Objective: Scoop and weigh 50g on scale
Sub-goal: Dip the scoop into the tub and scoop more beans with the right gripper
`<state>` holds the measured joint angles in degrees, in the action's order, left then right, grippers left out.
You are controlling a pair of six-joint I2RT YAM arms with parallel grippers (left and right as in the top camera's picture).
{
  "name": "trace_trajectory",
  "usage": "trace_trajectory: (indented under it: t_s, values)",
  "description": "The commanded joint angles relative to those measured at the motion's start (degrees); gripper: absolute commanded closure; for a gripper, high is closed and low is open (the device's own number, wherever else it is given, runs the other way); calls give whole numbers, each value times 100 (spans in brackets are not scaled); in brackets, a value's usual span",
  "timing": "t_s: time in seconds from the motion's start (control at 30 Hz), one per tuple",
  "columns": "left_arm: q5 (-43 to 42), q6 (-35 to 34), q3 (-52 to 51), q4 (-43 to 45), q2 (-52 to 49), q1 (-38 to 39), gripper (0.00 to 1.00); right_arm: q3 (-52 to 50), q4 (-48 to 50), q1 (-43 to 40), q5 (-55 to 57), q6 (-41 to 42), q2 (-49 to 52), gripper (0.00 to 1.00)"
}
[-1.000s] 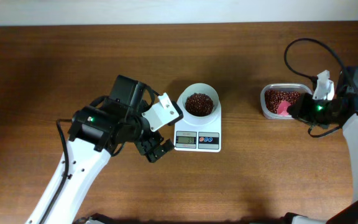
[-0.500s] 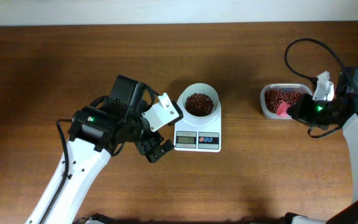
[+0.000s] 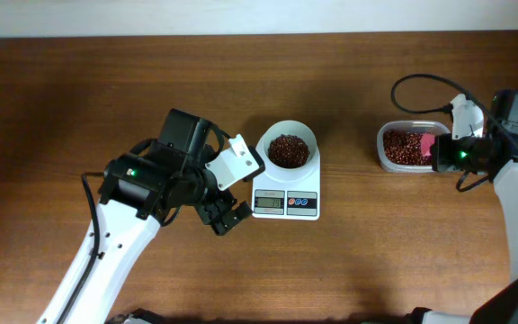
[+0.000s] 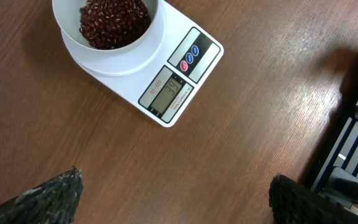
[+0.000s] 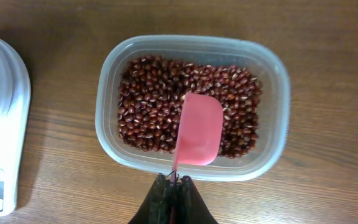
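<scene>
Flat pink scoop (image 5: pixel 199 132), clear rounded tub (image 5: pixel 277 93)

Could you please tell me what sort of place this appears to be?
Probably a robotics lab bench rather than a kitchen: a wooden table, two robot arms, and a small digital scale near a tub of red beans.

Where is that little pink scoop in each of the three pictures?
Overhead: pink scoop at far right, over the bean tub.
Left wrist: not in it.
Right wrist: centre, over the beans, handle in the shut right gripper.
Shared landmark: the white scale.
</scene>
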<state>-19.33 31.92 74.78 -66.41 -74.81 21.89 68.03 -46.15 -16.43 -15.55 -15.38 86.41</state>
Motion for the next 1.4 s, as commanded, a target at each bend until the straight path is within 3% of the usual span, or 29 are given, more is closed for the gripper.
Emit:
trace_trajectory:
  t_s: [0.0,0.07,0.17,0.33,0.5,0.67,0.87,1.13,1.27,1.37]
  values:
    - [-83,70,-17,13,-31,-20,1,46,-39,-9,-813,710,-31,96]
    - [-83,70,-17,13,-31,-20,1,46,-28,-9,-1429,734,-372,96]
    - [-83,70,-17,13,-31,-20,1,46,-179,-9,-1945,1613,-994,96]
    - [-83,70,-17,13,-31,-20,1,46,-898,-9,-2468,1617,-1720,96]
    - [-83,70,-17,13,-31,-20,1,39,-1303,-9,-1235,1370,-1731,96]
    - [-83,70,-17,13,-31,-20,1,39,-1235,-9,-1196,807,-1370,96]
    - [-83,70,-17,11,-31,-20,1,39,-1128,-9,-1423,826,-697,96]
    - [-85,70,-17,13,-31,-20,1,42,-719,-9,-1298,57,-601,96]
    - [-83,70,-17,11,-31,-20,1,382,-743,-9,52,61,-601,96]
    - [-83,70,-17,13,-31,-20,1,699,-787,-4,382,81,-599,96]
